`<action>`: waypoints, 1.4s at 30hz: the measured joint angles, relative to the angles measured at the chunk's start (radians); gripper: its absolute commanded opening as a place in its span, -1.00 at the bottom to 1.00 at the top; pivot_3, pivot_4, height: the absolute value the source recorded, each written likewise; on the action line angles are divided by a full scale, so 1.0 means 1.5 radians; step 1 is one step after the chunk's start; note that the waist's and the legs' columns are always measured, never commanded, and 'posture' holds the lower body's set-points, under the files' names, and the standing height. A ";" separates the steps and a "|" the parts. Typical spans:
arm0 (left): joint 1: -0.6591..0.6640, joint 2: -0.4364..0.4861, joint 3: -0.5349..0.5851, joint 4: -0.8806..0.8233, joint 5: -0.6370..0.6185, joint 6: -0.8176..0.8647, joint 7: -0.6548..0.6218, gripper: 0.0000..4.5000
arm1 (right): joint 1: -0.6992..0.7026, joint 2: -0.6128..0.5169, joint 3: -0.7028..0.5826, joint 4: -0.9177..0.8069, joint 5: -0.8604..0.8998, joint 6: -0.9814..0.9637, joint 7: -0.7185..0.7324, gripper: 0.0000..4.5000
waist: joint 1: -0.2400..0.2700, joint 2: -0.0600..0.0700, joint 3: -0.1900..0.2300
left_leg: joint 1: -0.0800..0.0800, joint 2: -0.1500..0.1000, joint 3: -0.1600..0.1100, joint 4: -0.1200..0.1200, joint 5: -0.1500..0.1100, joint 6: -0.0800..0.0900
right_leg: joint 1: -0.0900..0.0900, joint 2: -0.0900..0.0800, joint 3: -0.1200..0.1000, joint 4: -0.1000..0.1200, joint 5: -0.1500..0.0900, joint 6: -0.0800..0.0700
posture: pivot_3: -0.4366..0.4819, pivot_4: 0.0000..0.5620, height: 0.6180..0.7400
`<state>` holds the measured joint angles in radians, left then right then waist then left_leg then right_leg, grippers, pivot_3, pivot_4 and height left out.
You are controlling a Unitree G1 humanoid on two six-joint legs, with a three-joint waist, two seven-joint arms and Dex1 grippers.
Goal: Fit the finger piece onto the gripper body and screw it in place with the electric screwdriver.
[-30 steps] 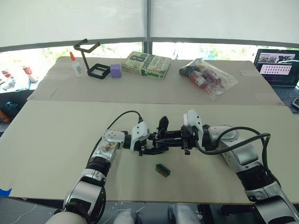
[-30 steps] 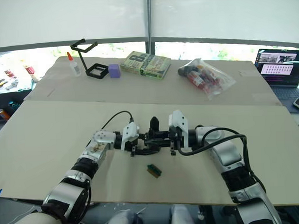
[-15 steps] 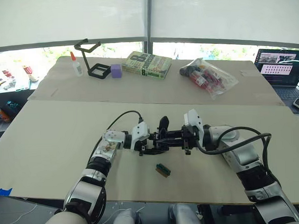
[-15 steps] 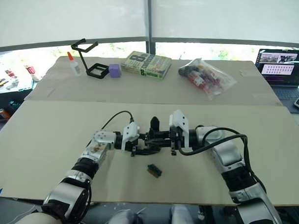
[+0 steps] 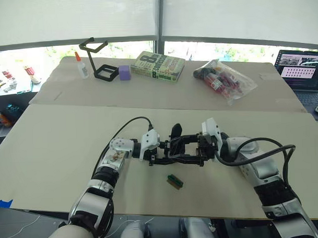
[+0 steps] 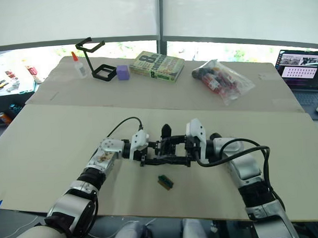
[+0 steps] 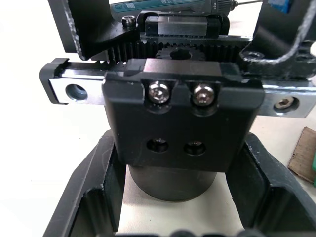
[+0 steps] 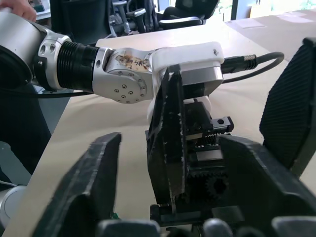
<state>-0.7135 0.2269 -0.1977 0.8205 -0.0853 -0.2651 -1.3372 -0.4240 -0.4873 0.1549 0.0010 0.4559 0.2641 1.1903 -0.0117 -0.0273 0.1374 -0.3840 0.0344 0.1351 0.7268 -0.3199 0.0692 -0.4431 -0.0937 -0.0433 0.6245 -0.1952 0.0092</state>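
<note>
Mid-desk (image 5: 55,133), the gripper body (image 5: 173,142) sits between both grippers. The left gripper (image 7: 180,207) clasps its round base. The right gripper (image 5: 189,149) seems spread wide around it. A green block (image 5: 175,181) lies nearer.

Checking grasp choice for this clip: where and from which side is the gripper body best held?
Grip the gripper body low, on its round base, from the robot's left. That keeps the screw face and toothed rack clear. The left gripper already straddles it there.
</note>
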 measured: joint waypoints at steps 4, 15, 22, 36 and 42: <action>0.000 0.000 0.001 0.000 0.000 0.000 0.001 0.03 | 0.004 0.014 -0.010 -0.004 0.013 -0.010 0.008 0.99 | 0.000 0.000 0.000 | 0.000 0.000 0.000 0.000 0.000 0.000 | 0.000 0.000 0.000 0.000 0.000 0.000 | -0.05 -0.47 1.00; 0.003 -0.005 0.006 -0.002 -0.013 0.017 0.020 0.99 | 0.031 -0.020 -0.063 -0.119 0.052 -0.029 0.014 1.00 | 0.002 0.001 0.001 | -0.001 0.000 -0.001 0.000 0.000 0.000 | 0.000 0.000 -0.001 -0.001 0.000 0.000 | -0.05 -0.47 1.00; 0.042 0.033 0.021 -0.058 -0.027 0.029 0.023 0.99 | 0.095 -0.083 -0.146 -0.228 0.109 0.002 -0.019 1.00 | 0.000 0.001 0.002 | -0.001 0.000 -0.001 -0.001 0.000 0.000 | 0.000 0.000 -0.001 -0.001 0.000 0.000 | -0.05 -0.47 1.00; 0.277 0.271 0.151 -0.480 -0.228 0.169 -0.081 0.99 | 0.533 -0.134 -0.552 -0.345 0.144 0.028 -0.114 1.00 | 0.024 0.002 0.002 | 0.000 -0.001 -0.001 -0.008 0.002 -0.004 | 0.003 -0.001 -0.003 -0.010 -0.001 0.002 | -0.05 -0.47 1.00; 0.351 0.308 0.182 -0.613 -0.288 0.226 -0.053 0.99 | 0.744 -0.031 -0.672 -0.297 0.122 -0.045 -0.078 1.00 | 0.024 0.003 0.002 | 0.002 -0.001 -0.001 -0.009 0.000 -0.001 | 0.003 -0.001 -0.001 -0.010 -0.003 0.003 | -0.05 -0.47 1.00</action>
<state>-0.1867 0.6892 0.0753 -0.0989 -0.5167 0.0744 -1.4166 0.6922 -0.5337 -0.8529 -0.4449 0.6390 0.1961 1.0732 0.0241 -0.0234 0.1411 -0.3812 0.0334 0.1341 0.7136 -0.3196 0.0681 -0.4384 -0.0947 -0.0456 0.6102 -0.1992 0.0141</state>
